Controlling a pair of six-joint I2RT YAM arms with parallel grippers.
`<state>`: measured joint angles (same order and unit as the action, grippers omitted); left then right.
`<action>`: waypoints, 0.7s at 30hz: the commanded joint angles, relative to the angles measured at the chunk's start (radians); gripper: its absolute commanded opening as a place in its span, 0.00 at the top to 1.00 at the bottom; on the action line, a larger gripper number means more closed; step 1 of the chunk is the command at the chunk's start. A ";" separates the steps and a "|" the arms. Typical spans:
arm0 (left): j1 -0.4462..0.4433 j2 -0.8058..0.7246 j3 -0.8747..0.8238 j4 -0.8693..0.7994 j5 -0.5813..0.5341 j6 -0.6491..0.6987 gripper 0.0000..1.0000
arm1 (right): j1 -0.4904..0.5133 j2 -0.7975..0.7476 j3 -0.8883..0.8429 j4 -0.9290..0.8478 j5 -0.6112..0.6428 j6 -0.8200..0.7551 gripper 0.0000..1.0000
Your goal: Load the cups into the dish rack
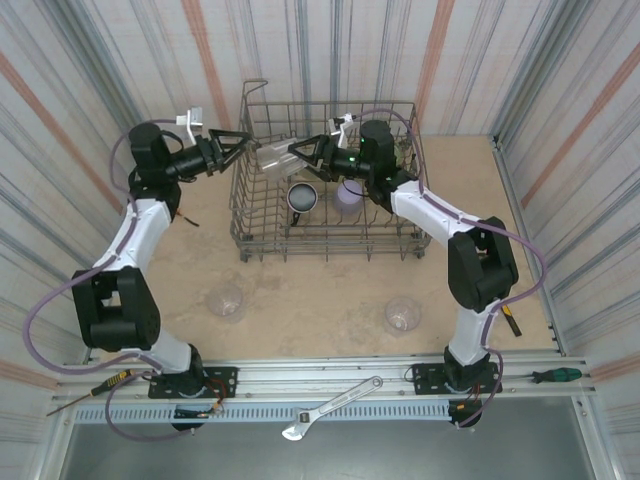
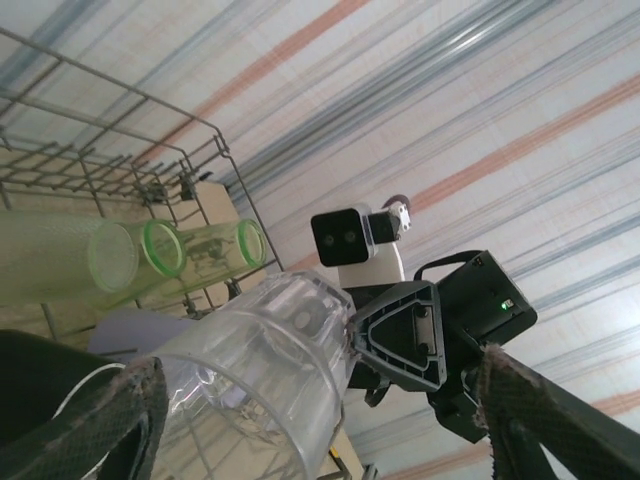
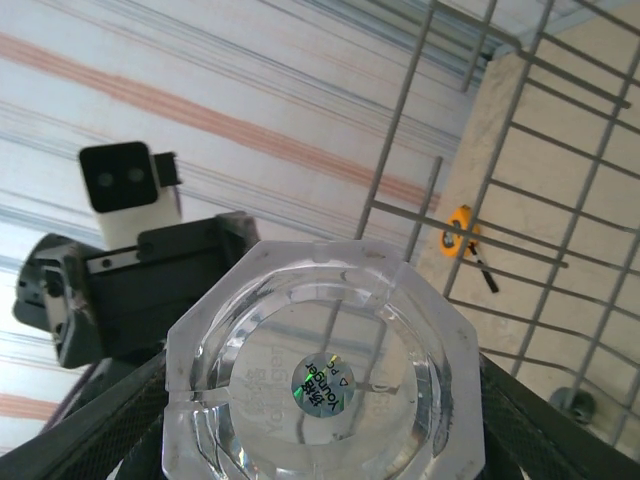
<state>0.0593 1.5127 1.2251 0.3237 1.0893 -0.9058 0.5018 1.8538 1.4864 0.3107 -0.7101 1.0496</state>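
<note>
Right gripper (image 1: 296,152) level around clear cup (image 1: 272,156)

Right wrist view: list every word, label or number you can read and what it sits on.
Round sticker on the base of the clear cup: print upside down, too blurred to read.
Faint raised lettering on that base: unreadable.
Orange tape measure: no legible marking.

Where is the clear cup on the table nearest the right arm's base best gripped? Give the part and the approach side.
Likely take the clear cup by its round side wall, jaws across it, coming straight down from above: it stands on end, its circular outline facing up, with bare table all round.
</note>
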 commanded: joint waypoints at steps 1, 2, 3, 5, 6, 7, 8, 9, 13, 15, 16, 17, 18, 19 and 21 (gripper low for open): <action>0.039 -0.051 0.040 -0.081 -0.025 0.077 0.13 | -0.002 -0.071 0.053 -0.123 0.026 -0.135 0.57; 0.050 -0.052 0.046 -0.110 -0.036 0.094 0.12 | 0.001 -0.073 0.061 -0.154 0.033 -0.161 0.57; 0.059 -0.052 0.049 -0.132 -0.044 0.107 0.10 | 0.003 -0.075 0.067 -0.183 0.039 -0.188 0.57; 0.075 -0.051 0.056 -0.180 -0.066 0.135 0.06 | 0.017 -0.076 0.101 -0.303 0.076 -0.282 0.57; 0.081 -0.049 0.059 -0.199 -0.075 0.150 0.05 | 0.024 -0.075 0.115 -0.348 0.096 -0.322 0.57; 0.087 -0.047 0.065 -0.225 -0.084 0.167 0.03 | 0.030 -0.075 0.124 -0.385 0.113 -0.357 0.57; 0.092 -0.045 0.070 -0.247 -0.093 0.183 0.02 | 0.034 -0.076 0.125 -0.401 0.123 -0.377 0.57; 0.097 -0.042 0.075 -0.271 -0.104 0.196 0.01 | 0.038 -0.077 0.124 -0.413 0.130 -0.394 0.57; 0.121 -0.021 0.077 -0.293 -0.118 0.196 0.01 | 0.051 -0.080 0.124 -0.472 0.161 -0.463 0.58; 0.132 -0.005 0.077 -0.293 -0.117 0.182 0.01 | 0.060 -0.083 0.128 -0.503 0.179 -0.504 0.58; 0.138 0.002 0.077 -0.293 -0.117 0.176 0.01 | 0.066 -0.084 0.130 -0.520 0.188 -0.526 0.58; 0.142 0.010 0.077 -0.294 -0.117 0.172 0.01 | 0.071 -0.086 0.132 -0.531 0.197 -0.544 0.58; 0.149 0.016 0.077 -0.295 -0.118 0.169 0.01 | 0.078 -0.088 0.130 -0.543 0.209 -0.564 0.57; 0.153 0.020 0.076 -0.295 -0.121 0.167 0.01 | 0.084 -0.091 0.130 -0.555 0.219 -0.588 0.57; 0.160 0.024 0.073 -0.298 -0.127 0.167 0.01 | 0.100 -0.094 0.130 -0.577 0.240 -0.629 0.57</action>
<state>0.2066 1.5288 1.2720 0.0452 0.9730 -0.7517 0.5793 1.8118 1.5753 -0.2157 -0.5137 0.5316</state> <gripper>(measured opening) 0.986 0.679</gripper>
